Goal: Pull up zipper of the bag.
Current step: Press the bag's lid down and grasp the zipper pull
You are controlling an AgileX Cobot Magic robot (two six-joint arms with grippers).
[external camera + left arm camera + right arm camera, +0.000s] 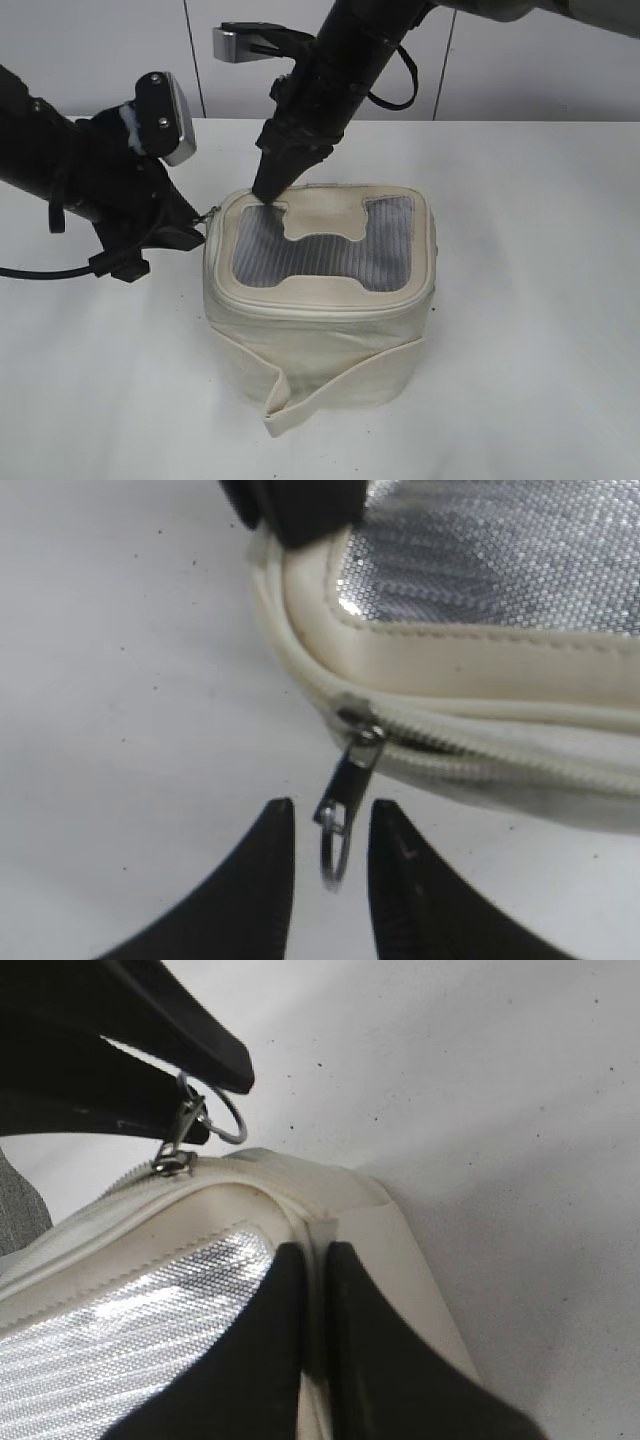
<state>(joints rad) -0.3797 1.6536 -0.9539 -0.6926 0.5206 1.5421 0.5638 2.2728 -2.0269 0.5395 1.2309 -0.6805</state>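
Step in hand, by the look of it: taking hold of the small silver metal pull with its round ring (345, 795) at the corner of the thin cream zipper track (480, 742) on the small boxy cream-white soft bag (320, 330).

To do it well:
- Keep the ring centred between the 2 black fingers and close squarely on the flat silver tab, not on the thin wire ring alone, which would likely slip or twist.
- Seat the fingertips a little further up toward the slider before clamping.
- Once clamped, draw along the line of the track, low and parallel to the rim, rather than straight away from the bag.
- Keep downward pressure on the lid so the soft body neither lifts nor slides on the white table (540, 380).

Left gripper (330, 825): fingers partly apart, flanking the pull and ring on both sides with a sliver of gap visible in the left wrist view. In the right wrist view, the fingers lie hard against the pull. Cannot tell whether a firm grip is made; not yet safe to call it grasped.

Right gripper (268, 188): fingers pinched together, a thin fold of the bag's cream edge between them, tips pressed down on the rear left corner of the grey ribbed top panel (320, 255), pinning the bag.

Bag upright mid-table, loose cream strap (330, 385) draped across its front, pull hanging off the left rear corner.
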